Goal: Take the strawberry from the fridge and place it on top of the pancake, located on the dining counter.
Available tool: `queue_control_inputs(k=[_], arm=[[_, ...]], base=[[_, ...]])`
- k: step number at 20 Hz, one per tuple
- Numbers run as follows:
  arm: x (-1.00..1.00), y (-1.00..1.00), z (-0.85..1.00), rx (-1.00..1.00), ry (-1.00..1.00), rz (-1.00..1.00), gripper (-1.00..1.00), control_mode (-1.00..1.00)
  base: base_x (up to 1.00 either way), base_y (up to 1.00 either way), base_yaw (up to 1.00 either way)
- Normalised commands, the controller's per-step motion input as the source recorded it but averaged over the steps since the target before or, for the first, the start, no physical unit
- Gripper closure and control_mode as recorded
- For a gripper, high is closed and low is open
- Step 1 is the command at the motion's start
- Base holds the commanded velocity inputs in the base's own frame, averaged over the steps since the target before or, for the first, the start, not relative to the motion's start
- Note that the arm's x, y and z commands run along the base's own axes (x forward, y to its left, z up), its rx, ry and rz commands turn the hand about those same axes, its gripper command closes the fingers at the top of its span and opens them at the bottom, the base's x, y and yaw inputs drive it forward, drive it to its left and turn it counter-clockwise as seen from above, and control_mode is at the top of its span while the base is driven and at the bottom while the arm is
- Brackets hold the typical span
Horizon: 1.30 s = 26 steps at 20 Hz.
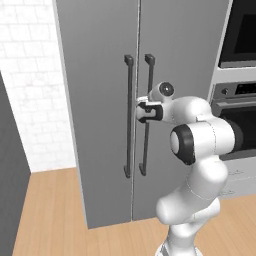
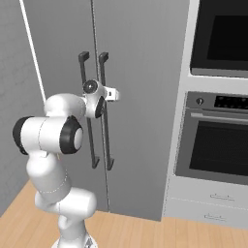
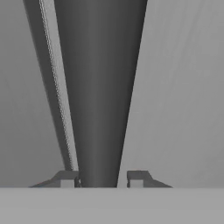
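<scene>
1. the fridge (image 1: 100, 100) takes up most of what we see, a tall grey cabinet with both doors shut, so the strawberry is inside by our guess; we can't see it.
2. to the right of the fridge sits a built-in oven stack (image 2: 218, 135) with drawers below. no part in this step.
3. wood floor (image 1: 45, 210) runs under the base. we're parked close in front of the doors, which looks chosen so the arm reaches the handles without stretching.
4. two dark bar handles flank the door seam. the right door handle (image 1: 147, 115) is the one the hand is at, about mid height, likely for good leverage on the pull.
5. the gripper (image 1: 141, 112) reaches flat toward the door. in the hand view the gripper (image 3: 103, 179) has the bar running up between its fingertips (image 3: 66, 178).
6. hand state: fingers sit close on both sides of the bar, one seems to touch, a slim gap shows at the other. we can't tell if the pinch is firm yet.
7. our read: opening step. pancake and dining counter come later.
</scene>
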Motion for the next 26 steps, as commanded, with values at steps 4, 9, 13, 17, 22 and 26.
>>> queue_control_inputs(k=[4, 9, 13, 17, 22, 26], arm=[[-0.02, -0.92, -0.14, 0.03, 0.03, -0.08, 1.00, -1.00], [-0.77, -1.00, 0.00, 0.15, -0.03, 0.00, 1.00, -1.00], [-0.81, -1.00, 0.00, 0.13, -0.05, 0.00, 1.00, -1.00], [-0.80, -1.00, 0.00, 0.09, -0.05, 0.00, 1.00, -1.00], [-0.71, -1.00, 0.00, 0.04, -0.08, 0.00, 1.00, -1.00], [-0.63, -1.00, 0.00, 0.00, -0.05, 0.00, 1.00, -1.00]], base=[[0.00, 0.00, 0.00], [0.00, 0.00, 0.00], [0.00, 0.00, 0.00], [0.00, 0.00, 0.00], [0.00, 0.00, 0.00], [0.00, 0.00, 0.00]])
